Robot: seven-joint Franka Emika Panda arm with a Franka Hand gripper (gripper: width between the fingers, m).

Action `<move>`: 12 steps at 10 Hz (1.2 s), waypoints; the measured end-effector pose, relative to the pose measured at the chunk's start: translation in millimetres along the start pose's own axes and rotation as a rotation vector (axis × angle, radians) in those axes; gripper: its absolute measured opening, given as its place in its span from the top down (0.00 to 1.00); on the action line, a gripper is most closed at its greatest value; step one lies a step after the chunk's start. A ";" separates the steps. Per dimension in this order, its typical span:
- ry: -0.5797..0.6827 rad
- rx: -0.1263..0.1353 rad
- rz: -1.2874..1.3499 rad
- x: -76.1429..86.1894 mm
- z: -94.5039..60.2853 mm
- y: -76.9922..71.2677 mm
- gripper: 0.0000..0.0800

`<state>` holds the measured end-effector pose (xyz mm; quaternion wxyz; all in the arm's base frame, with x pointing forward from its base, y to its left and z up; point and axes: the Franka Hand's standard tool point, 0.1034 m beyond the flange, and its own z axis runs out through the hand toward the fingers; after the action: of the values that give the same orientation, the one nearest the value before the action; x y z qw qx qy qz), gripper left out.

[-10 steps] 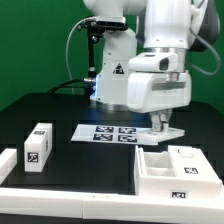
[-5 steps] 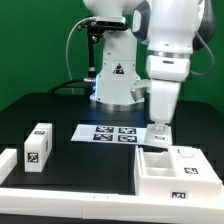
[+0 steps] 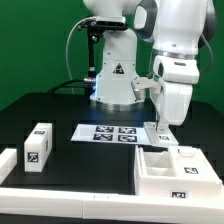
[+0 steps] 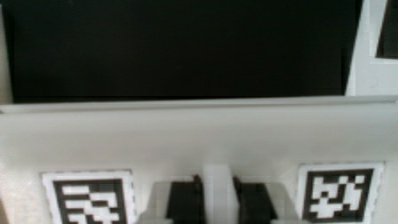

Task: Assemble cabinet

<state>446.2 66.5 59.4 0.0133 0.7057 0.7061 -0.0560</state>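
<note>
A white robot arm [image 3: 178, 55] reaches down over a black surface [image 3: 55, 110]. Its end effector [image 3: 161, 127] hangs just past the marker board [image 3: 108, 132], off that board's end on the exterior view's right. The fingers point straight down. They are nearly closed, and a white piece is held between them.

The cabinet [image 3: 175, 172], a large white box with open recesses facing up, sits on the surface in front of the marker board and toward the exterior view's right. Its back edge lies near the board's corner and just in front of the end effector, with a gap between the fingers and the cabinet. One black-and-white tag shows on its front wall and another on its top.

In the wrist view the held white piece fills the lower half as a blurred white ledge carrying two tags, with black surface beyond it.

A small white block [image 3: 40, 146] with tags stands upright well apart from the marker board, off its other end. A low white rail [image 3: 70, 188] runs along the near edge of the surface, in front of the board.
</note>
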 end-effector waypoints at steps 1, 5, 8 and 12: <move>-0.007 0.016 0.018 -9.3 -3.6 9.2 0.92; -0.008 0.025 0.032 -21.3 -2.1 11.8 0.92; 0.069 0.024 -0.012 -42.2 -1.6 6.6 0.92; 0.191 0.016 0.016 -87.6 2.2 6.3 0.92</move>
<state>452.7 -20.9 65.4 -0.0593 0.7137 0.6979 0.0062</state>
